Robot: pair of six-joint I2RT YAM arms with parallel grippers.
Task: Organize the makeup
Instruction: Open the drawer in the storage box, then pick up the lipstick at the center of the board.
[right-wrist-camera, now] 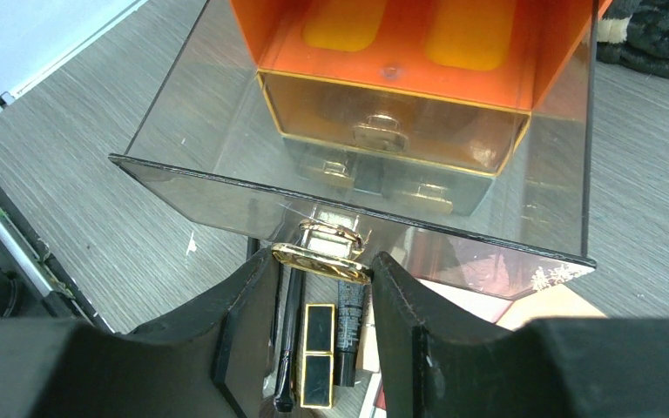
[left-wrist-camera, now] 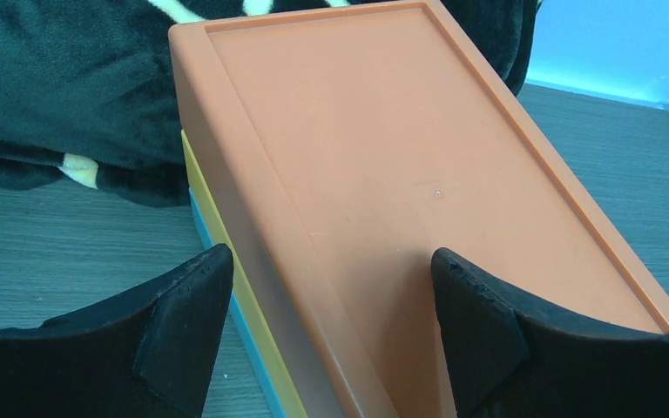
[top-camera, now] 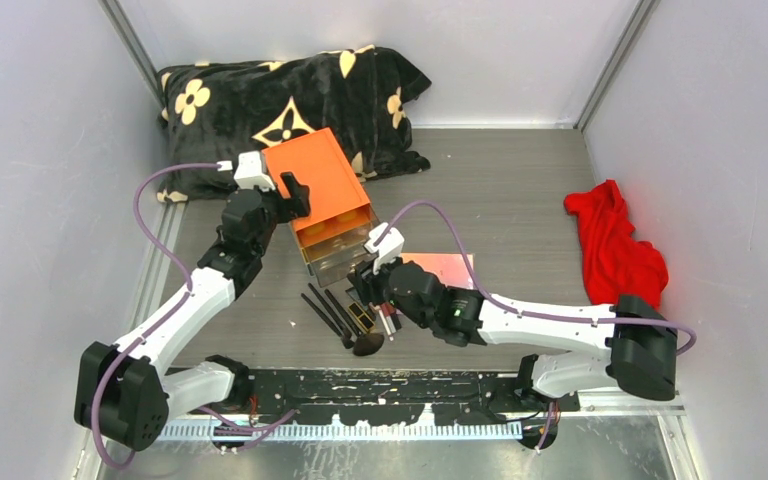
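The right gripper (right-wrist-camera: 322,272) is closed narrow on the gold handle (right-wrist-camera: 322,251) of the lower clear drawer (right-wrist-camera: 192,187). This drawer stands pulled out toward the near side of the orange box (top-camera: 315,175). The left gripper (left-wrist-camera: 329,261) is nearly wide open, and its 2 fingers (left-wrist-camera: 183,322) stand astride the left top edge of the box; whether they touch it cannot be told. The makeup (top-camera: 358,322) lies on the table (top-camera: 520,200) just near the drawer. The thin brushes (top-camera: 325,312) are to the left, and the pink palette (top-camera: 450,268) is to the right, beside the right gripper.
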